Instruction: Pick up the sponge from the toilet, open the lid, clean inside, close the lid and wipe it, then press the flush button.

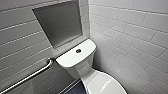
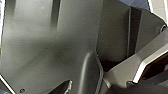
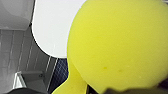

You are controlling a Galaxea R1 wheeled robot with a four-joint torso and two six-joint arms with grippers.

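Sponge [image 3: 117, 47]: bright yellow-green, smooth rounded outline, fine-pored. Sits close against the right wrist camera, over the glossy white lid [image 3: 53, 27]. Whether it is gripped: yes. Toilet [image 1: 76, 56] lid down; 1 flush button [image 1: 78, 51] on the tank.

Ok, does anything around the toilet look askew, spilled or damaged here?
Nothing stands out. The toilet looks clean and unbroken, the flush button sits centred on the tank top, the lid appears down, and the grab bar runs straight along the wall. The sponge, close to the right wrist camera, looks whole.
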